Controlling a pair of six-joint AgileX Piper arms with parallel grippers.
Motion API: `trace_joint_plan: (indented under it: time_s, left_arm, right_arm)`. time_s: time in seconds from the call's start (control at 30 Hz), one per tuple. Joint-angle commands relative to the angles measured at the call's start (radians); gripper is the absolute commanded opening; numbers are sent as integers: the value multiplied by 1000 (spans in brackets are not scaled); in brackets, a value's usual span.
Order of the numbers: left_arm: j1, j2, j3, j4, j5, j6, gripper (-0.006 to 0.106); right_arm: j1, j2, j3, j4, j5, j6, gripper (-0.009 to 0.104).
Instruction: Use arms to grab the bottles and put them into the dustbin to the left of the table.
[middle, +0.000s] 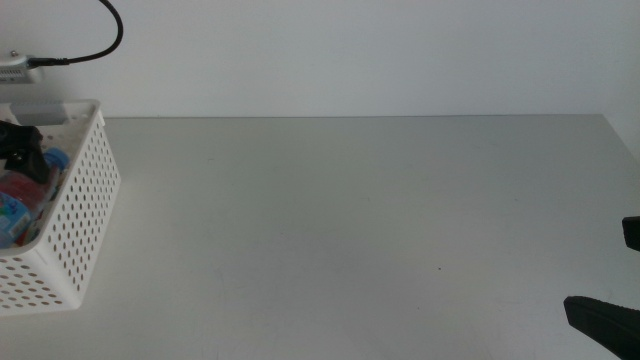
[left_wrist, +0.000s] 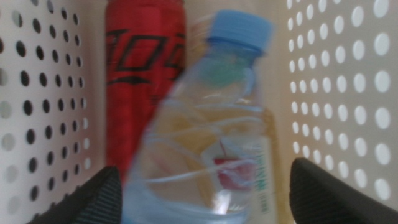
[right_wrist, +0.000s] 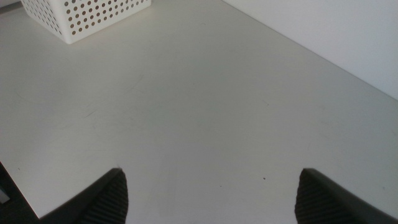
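Left gripper (left_wrist: 202, 186) – jaws apart – above water bottle (left_wrist: 208, 130) and red can (left_wrist: 140, 74) inside dustbin (middle: 75, 210). Right gripper (right_wrist: 208, 193) waits, jaws apart, over near-right table (middle: 350, 220).

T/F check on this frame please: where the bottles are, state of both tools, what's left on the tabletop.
1. The slim red can lies inside the white perforated plastic basket. True.
2. The clear water bottle with the blue cap stands on the light-grey tabletop. False: it is in the basket, between the left tool's open jaws.
3. The right tool grips a bottle. False: open, holding nothing, over bare tabletop.
4. No bottle shows on the tabletop. True.
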Motion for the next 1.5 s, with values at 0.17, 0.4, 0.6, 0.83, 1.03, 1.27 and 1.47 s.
trace_joint_plan:
  time_s: [0.17,0.4,0.6,0.83,1.03,1.27,1.47]
  left_arm:
    - [1,-59,-34,-80,38,-52,94]
    - [0,-113,-34,-165,122,-74,93]
    - [-47,-237,-34,-160,115,-42,93]
    - [-159,-424,-22,-126,102,-30,93]
    - [-337,-666,213,-1,-132,-139,93]
    - [-490,-912,457,194,-354,-320,93]
    - [-493,-991,526,219,-368,-374,93]
  right_arm:
    - [5,1,-27,6,-64,-13,70]
    - [5,1,-27,6,-64,-13,70]
    - [5,1,-27,6,-64,-13,70]
    - [5,1,-27,6,-64,-13,70]
    - [5,1,-27,6,-64,-13,70]
    - [5,1,-27,6,-64,-13,70]
    - [5,1,-27,6,-64,-13,70]
